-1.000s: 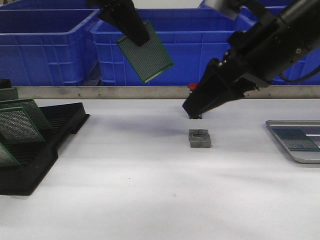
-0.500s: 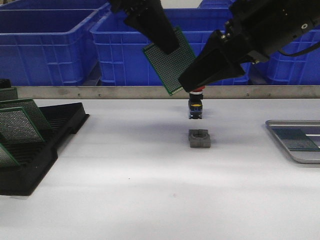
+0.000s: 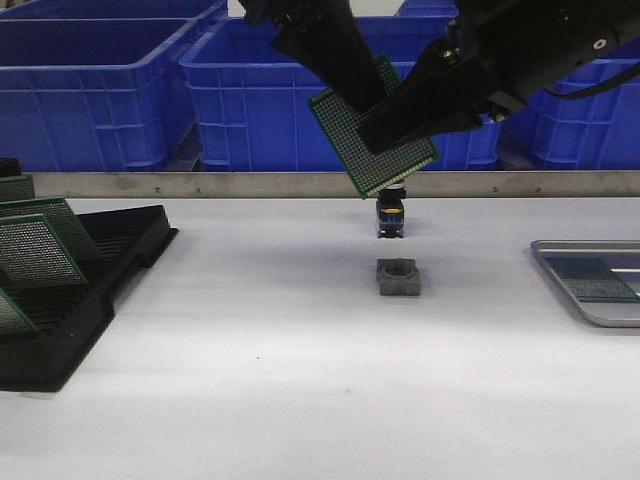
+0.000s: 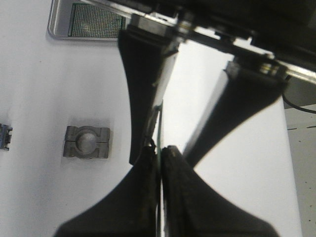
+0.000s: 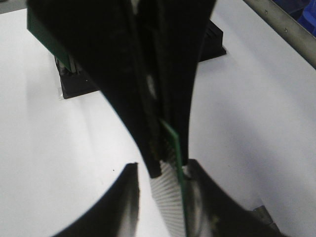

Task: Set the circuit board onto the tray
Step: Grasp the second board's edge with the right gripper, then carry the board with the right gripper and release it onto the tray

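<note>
A green perforated circuit board [image 3: 383, 170] hangs tilted in the air above the middle of the table, with my left gripper [image 3: 362, 95] shut on its upper edge. In the left wrist view the board [image 4: 159, 123] shows edge-on between the pinched fingers of the left gripper [image 4: 160, 149]. My right gripper [image 3: 375, 135] reaches in from the right and stands open, one finger on each side of the board [image 5: 174, 145], which is close to one finger of the right gripper [image 5: 163, 170]. The silver tray [image 3: 556, 262] lies at the right edge with another board [image 3: 592, 281] in it.
A black slotted rack [image 3: 110, 270] with several green boards stands at the left. A grey metal block [image 3: 399, 277] and a small black part [image 3: 390, 216] sit under the grippers. Blue bins [image 3: 90, 90] line the back behind a metal rail [image 3: 200, 184].
My left gripper has carried the board to the right and a little lower. My right gripper has risen from the table, and its open fingers now straddle the board.
</note>
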`<state>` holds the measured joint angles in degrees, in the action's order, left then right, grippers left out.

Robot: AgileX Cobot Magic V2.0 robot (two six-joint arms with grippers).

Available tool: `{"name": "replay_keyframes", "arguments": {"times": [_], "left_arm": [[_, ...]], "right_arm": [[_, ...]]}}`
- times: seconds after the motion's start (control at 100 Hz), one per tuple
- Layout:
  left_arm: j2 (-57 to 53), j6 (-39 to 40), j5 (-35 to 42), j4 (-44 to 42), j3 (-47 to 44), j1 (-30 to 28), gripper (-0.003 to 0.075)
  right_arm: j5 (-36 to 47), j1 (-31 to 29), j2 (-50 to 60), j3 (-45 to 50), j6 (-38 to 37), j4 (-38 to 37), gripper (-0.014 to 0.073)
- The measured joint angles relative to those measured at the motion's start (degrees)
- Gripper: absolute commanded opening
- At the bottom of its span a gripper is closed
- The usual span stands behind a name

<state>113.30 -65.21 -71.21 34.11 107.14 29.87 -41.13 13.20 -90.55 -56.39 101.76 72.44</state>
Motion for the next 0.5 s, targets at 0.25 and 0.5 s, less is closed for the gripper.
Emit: {"name": "replay_keyframes", "arguments": {"times": [0.25, 0.5], "left_arm": [[-0.1, -0.6, -0.3, -0.4, 0.0, 0.0, 0.0302], [-0.1, -0.1, 0.0, -1.7, 0.1, 0.0, 0.0490]], "right_arm": [[-0.9, 0.0, 0.0, 0.0, 0.9, -0.4, -0.0069], [0.6, -0.3, 0.0, 0.0, 0.8, 0.1, -0.0069]]}}
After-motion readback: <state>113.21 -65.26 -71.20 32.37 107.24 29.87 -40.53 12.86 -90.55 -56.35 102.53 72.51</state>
